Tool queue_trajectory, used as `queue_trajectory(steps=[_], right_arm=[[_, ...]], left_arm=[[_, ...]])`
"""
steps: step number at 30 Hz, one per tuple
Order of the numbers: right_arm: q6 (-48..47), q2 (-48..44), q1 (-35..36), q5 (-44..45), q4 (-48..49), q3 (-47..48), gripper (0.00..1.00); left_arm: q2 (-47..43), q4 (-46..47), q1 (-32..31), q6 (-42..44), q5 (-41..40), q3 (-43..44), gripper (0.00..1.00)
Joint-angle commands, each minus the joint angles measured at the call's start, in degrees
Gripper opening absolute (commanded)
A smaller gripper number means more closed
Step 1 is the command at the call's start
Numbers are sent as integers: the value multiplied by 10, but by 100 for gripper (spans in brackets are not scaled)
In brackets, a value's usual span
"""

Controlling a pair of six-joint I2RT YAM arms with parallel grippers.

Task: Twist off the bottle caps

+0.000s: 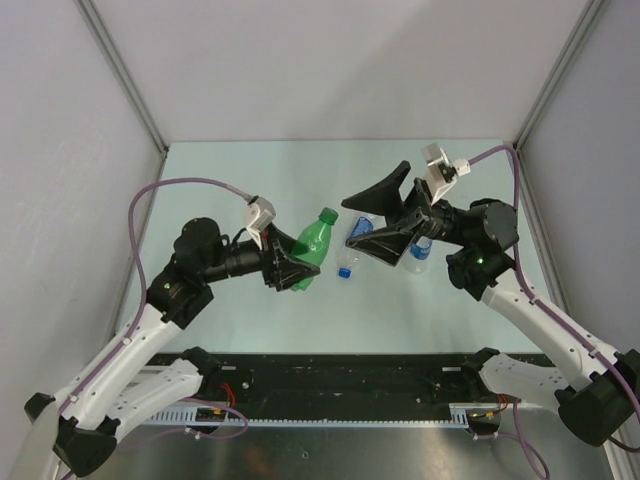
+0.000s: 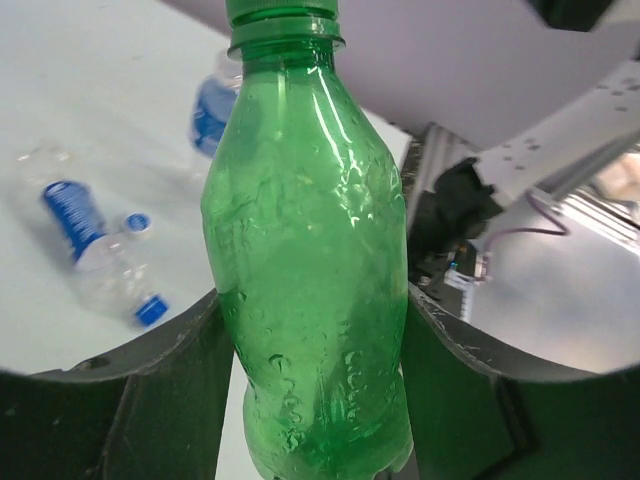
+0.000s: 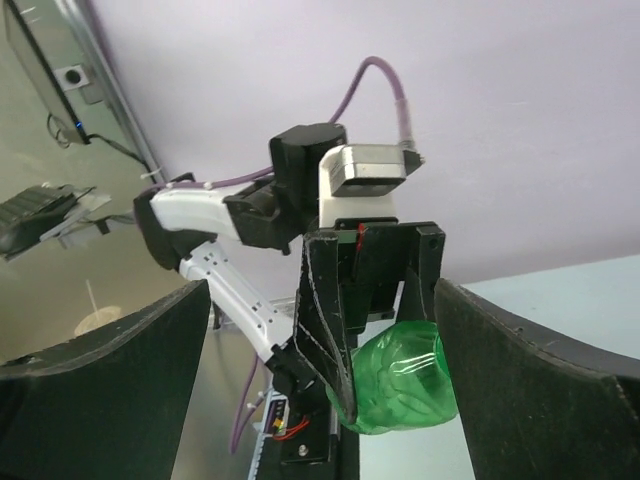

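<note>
Pale worktop (image 1: 250,170). On it we record two bottles well apart from its edges: left clear bottle (image 1: 352,245) lying on its side, blue cap (image 1: 345,270) toward the arm bases; right clear bottle (image 1: 421,248) near it, partly hidden.

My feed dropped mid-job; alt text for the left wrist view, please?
A green bottle fills the frame, clamped in the left gripper, its green cap cut by the top edge. Behind it on the table lies a clear bottle with a blue cap, a second clear bottle farther off.
</note>
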Motion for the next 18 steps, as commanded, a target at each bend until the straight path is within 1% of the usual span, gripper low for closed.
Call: queue_trajectory(steps=[1,6,10,18], right_arm=[[5,-10,-10,59,-39,15,99],[29,8,-17,114,-88,19,99],[42,35,-19,134,-140,39,99],[52,71,-12,183,-235,76,99]], left_arm=[[-24,-64,-3,63,-135,30,0],[-39,-105,-43,101,-264,36,0],[-30,-133,-102,119,-389,49,0],[18,-163,-217,134,-614,74,0]])
